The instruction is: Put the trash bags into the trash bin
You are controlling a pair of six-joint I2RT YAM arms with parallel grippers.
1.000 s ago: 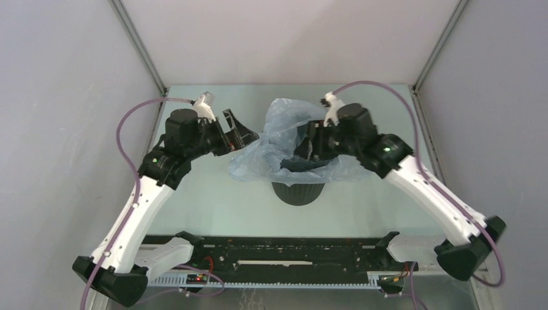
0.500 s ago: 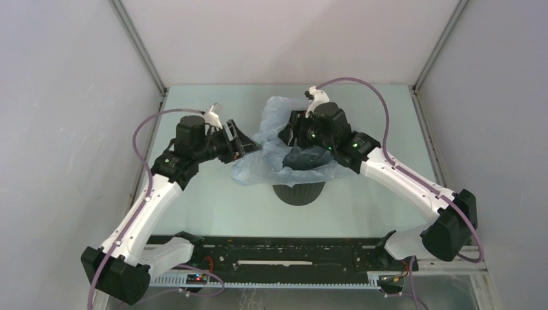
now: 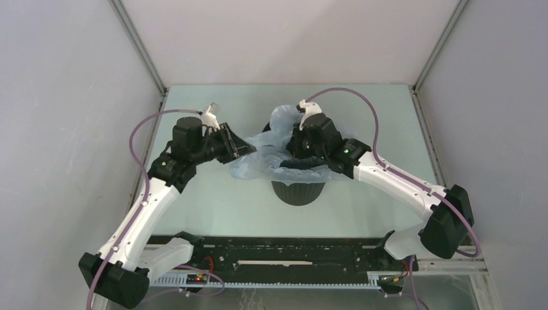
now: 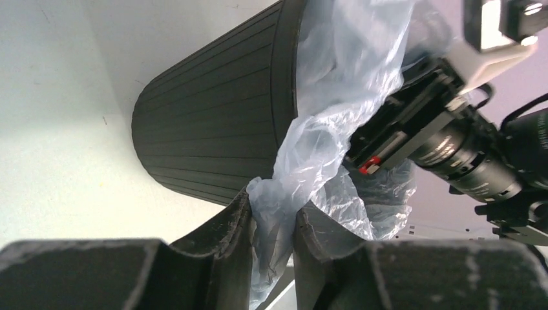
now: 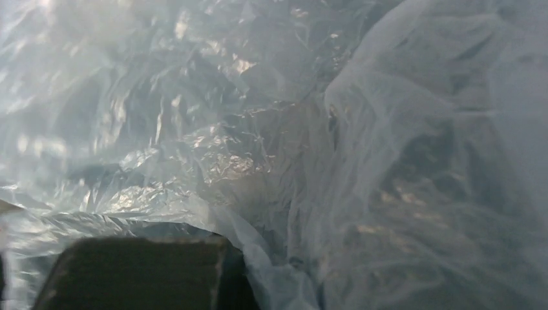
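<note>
The trash bag [image 3: 255, 166] lies draped over the mouth of the trash bin [image 3: 298, 192], excess film spilling over the left rim. The left gripper [image 4: 273, 216] pinches a fold there, probably holding the edge up while the right gripper [image 3: 298, 154] pushes film down inside; film fills its camera, so its opening cannot be judged.

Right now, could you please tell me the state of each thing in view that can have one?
trash bag: crumpled, draped over the bin's mouth, one edge pinched outside the rim.
trash bin: upright, mouth covered by the bag.
left gripper: closing on the bag's edge.
right gripper: down in the bag over the bin's mouth; open or shut cannot be told.
</note>
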